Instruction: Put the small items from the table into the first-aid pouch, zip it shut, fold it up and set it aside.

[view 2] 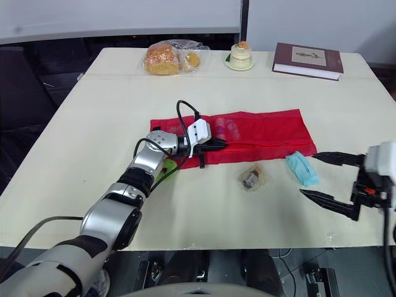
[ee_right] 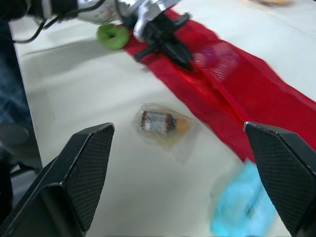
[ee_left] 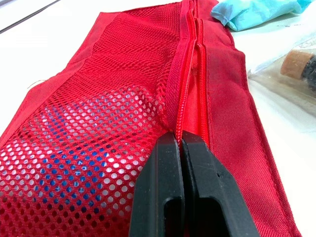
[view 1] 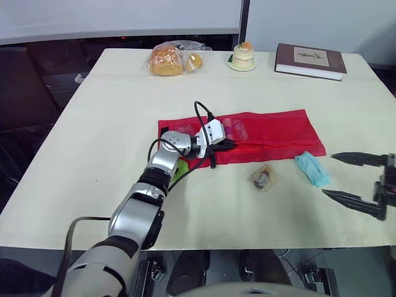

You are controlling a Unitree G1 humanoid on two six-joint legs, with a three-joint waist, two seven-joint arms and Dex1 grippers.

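A red mesh first-aid pouch [view 1: 272, 133] lies flat in the middle of the table [view 1: 111, 124], with items showing through its mesh. My left gripper [view 1: 230, 146] rests on the pouch's left part, its fingers [ee_left: 158, 187] shut at the zipper line [ee_left: 190, 74]; the pull is hidden. A green item [ee_right: 112, 35] lies by the left forearm. In front of the pouch lie a small clear-wrapped item [view 1: 262, 178] and a teal packet [view 1: 311, 168]. My right gripper [view 1: 330, 174] hovers open just right of the teal packet, holding nothing.
Along the far edge stand a bagged bread loaf [view 1: 167, 59], a small cake on a plate [view 1: 242, 57] and a brown book [view 1: 310, 60]. The table's front edge runs just below the right gripper.
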